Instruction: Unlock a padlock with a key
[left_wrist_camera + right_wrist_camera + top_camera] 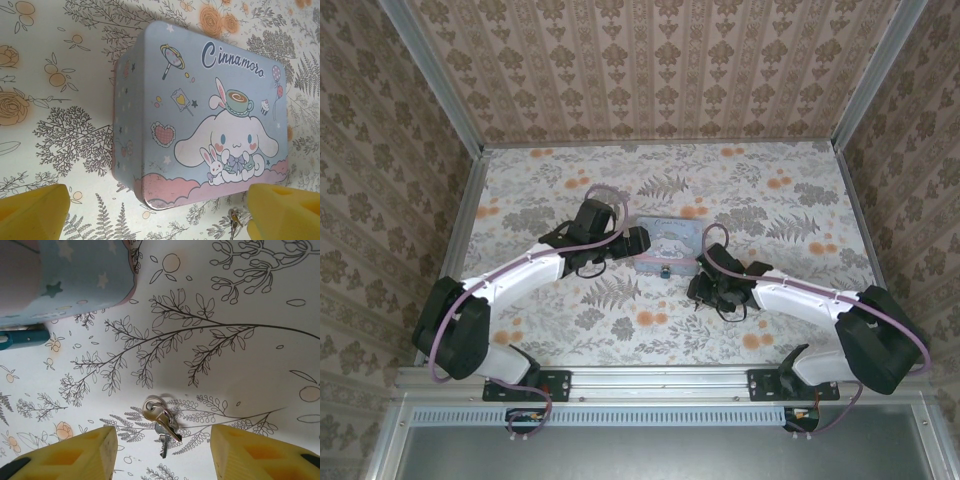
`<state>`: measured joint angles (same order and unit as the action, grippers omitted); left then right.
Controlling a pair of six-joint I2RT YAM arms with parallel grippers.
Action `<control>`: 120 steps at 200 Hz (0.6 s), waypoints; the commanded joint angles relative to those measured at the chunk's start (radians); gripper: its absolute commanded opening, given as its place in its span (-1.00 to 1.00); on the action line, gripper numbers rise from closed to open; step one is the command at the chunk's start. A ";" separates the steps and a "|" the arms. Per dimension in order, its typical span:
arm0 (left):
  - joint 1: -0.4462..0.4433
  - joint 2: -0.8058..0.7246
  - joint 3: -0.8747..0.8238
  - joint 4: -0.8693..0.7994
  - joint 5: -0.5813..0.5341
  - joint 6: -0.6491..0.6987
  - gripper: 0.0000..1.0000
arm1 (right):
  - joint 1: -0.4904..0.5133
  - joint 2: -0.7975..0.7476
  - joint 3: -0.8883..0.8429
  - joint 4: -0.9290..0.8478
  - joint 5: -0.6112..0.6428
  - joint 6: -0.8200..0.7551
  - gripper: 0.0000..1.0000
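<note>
Two small silver keys on a ring (161, 424) lie on the floral tabletop. My right gripper (162, 440) is open, with a yellow finger on each side of the keys and neither touching them. The padlock (22, 337) is a small teal body at the left edge of the right wrist view, just below the tin; from above, the padlock (663, 270) sits against the tin's near side. My left gripper (157, 200) is open over the tin's near corner, holding nothing. The keys (234, 217) also show beside its right finger (285, 210).
A pastel blue-pink cartoon tin box (665, 243) stands mid-table between the two arms, and its lid (200, 115) takes up much of the left wrist view. Patterned walls (650, 70) close in the table at the back and sides.
</note>
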<state>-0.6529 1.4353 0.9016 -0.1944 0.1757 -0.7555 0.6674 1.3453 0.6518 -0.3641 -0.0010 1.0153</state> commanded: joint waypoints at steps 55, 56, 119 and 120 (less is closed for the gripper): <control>0.004 0.004 0.005 0.001 0.024 0.016 1.00 | 0.025 0.108 0.093 -0.098 0.053 -0.215 0.04; 0.004 0.004 0.005 0.001 0.024 0.016 1.00 | 0.025 0.109 0.095 -0.100 0.055 -0.217 0.04; 0.004 0.005 0.001 0.007 0.027 0.016 1.00 | 0.052 0.200 0.141 -0.134 0.064 -0.309 -0.04; 0.004 0.005 0.002 0.007 0.027 0.016 1.00 | 0.053 0.200 0.141 -0.135 0.063 -0.309 -0.04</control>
<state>-0.6533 1.4353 0.9016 -0.1940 0.1902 -0.7555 0.7086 1.5188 0.7734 -0.4416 0.0315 0.7609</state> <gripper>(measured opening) 0.999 0.493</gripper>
